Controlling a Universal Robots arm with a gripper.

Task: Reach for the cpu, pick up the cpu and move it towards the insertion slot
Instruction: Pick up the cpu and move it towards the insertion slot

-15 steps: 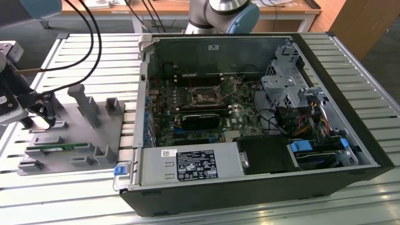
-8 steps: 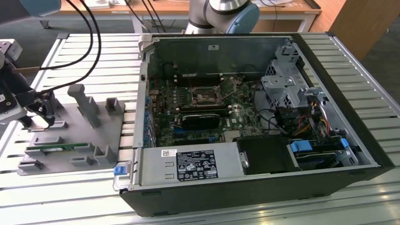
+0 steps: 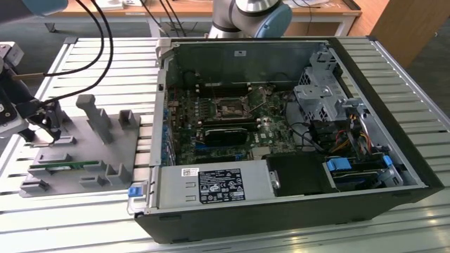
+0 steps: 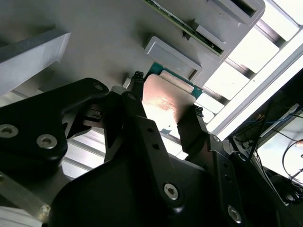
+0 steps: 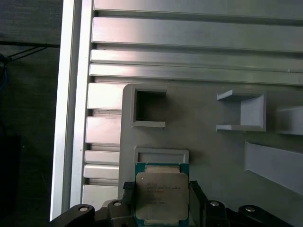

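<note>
The chip (image 5: 162, 197) is held squarely between the two fingers of the claw (image 5: 161, 186), which are closed against its opposite edges, close above the grey tray (image 5: 213, 161).

Exterior view looks down; both wrist views closely share the cpu (image 5: 162, 196).

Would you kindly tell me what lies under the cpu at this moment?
The grey tray lies around the cpu, which the gripper clasps at two opposite edges. The patch directly under the chip is covered, so whether it rests there cannot be seen.
</note>
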